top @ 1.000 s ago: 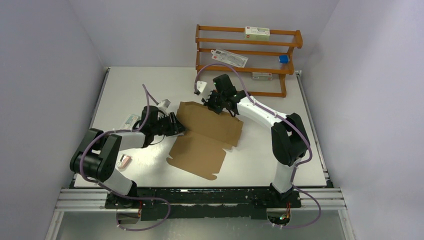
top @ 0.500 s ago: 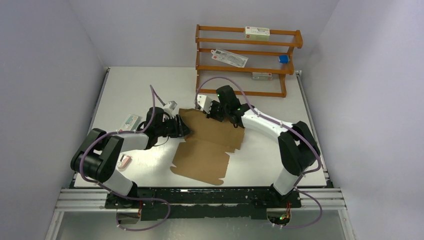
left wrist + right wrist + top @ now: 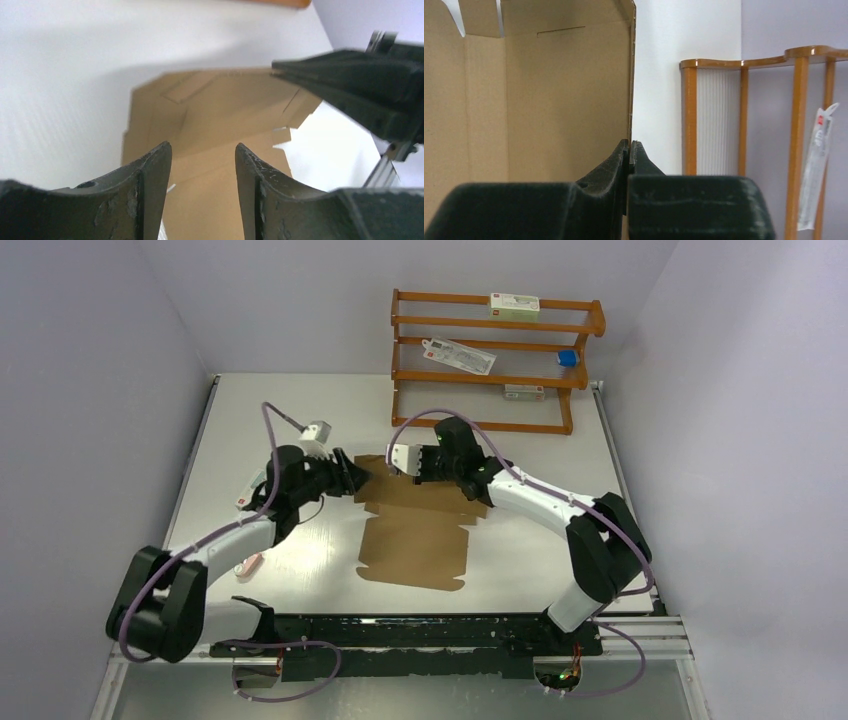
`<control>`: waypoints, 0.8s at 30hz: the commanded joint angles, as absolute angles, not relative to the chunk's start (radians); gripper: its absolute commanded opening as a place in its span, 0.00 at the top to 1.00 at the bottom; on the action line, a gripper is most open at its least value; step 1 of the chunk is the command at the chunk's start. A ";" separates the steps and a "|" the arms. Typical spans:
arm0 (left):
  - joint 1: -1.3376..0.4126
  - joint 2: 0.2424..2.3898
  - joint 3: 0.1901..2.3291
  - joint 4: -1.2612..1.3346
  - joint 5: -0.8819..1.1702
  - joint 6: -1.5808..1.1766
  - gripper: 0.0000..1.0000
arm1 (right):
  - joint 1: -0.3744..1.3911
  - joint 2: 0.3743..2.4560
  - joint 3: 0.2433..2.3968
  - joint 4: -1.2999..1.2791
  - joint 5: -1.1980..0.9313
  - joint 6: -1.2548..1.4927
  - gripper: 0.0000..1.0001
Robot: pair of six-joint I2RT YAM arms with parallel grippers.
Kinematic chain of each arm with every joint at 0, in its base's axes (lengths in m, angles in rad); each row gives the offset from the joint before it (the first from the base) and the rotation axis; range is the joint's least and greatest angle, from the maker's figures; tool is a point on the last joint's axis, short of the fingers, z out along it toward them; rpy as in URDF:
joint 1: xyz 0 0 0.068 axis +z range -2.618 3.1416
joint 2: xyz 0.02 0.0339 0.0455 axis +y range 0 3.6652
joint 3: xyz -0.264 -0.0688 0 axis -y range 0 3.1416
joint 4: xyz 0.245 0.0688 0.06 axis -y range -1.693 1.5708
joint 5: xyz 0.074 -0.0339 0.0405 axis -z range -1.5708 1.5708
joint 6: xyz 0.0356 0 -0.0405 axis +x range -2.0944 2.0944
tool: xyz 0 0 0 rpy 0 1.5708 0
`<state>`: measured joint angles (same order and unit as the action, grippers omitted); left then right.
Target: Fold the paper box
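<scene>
Pinching the far edge of the die-cut brown corrugated-cardboard paper box [image 3: 415, 540] in our right claw [image 3: 629, 146], left claw [image 3: 203, 150] parted and empty, we judge it light, creasing easily.

Plain pale lilac walls close in on three sides: a back wall [image 3: 300, 300], a left wall [image 3: 80, 390] and a right wall [image 3: 740, 440]. Between them lies a white table [image 3: 260, 410], with a metal rail [image 3: 160, 635] along its near edge. At the far edge, right of the middle, an orange wooden rack [image 3: 480, 375] stands against the back wall, holding a few small packets on its shelves. The light is soft and even, leaving a faint sheen on the tabletop.
</scene>
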<state>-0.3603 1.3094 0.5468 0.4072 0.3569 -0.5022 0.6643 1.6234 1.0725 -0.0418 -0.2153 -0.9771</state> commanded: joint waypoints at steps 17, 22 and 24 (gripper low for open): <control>-0.167 1.393 0.633 0.403 0.237 -0.444 0.43 | 0.762 1.505 0.915 0.115 -0.096 -1.224 1.00; -0.171 1.473 0.642 0.460 0.352 -0.448 0.42 | 0.778 1.510 0.890 0.111 -0.088 -1.289 1.00; -0.176 1.494 0.643 0.479 0.390 -0.447 0.42 | 0.783 1.511 0.880 0.109 -0.082 -1.308 1.00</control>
<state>-0.1719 1.4590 0.6163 0.4171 0.2871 -0.4675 0.7666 1.5211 0.9092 0.1139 -0.1047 -1.2327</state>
